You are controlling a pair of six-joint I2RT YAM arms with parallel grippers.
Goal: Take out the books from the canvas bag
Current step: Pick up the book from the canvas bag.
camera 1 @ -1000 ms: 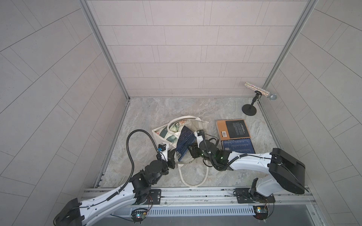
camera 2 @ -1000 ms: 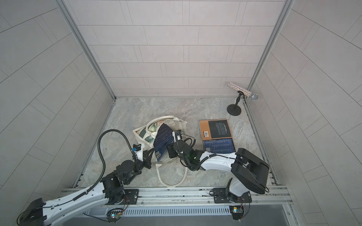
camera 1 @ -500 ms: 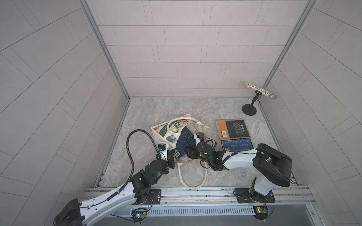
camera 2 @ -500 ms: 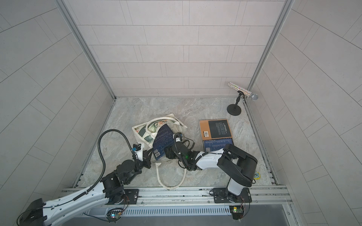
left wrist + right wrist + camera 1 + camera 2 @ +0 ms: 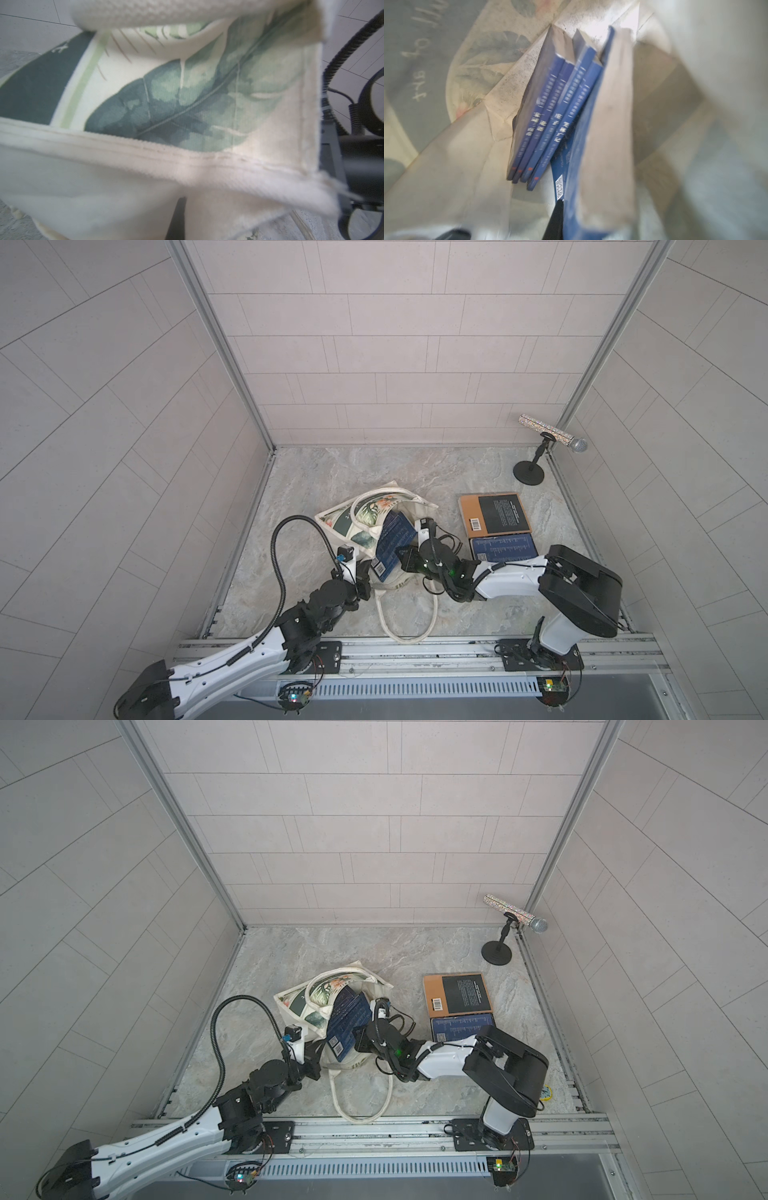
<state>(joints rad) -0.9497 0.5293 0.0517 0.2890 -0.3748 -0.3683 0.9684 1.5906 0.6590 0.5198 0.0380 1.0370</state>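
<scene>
book looks clamped in the right gripper, running straight ahead of the jaws down into the bag. left gripper is pinched on the bag rim, close beside. pull wants to go straight back, imo.

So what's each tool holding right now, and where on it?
Left tool pinches the canvas bag by its mouth rim. Right tool looks clamped on the navy book sticking out of the bag, at its long side edge.
</scene>
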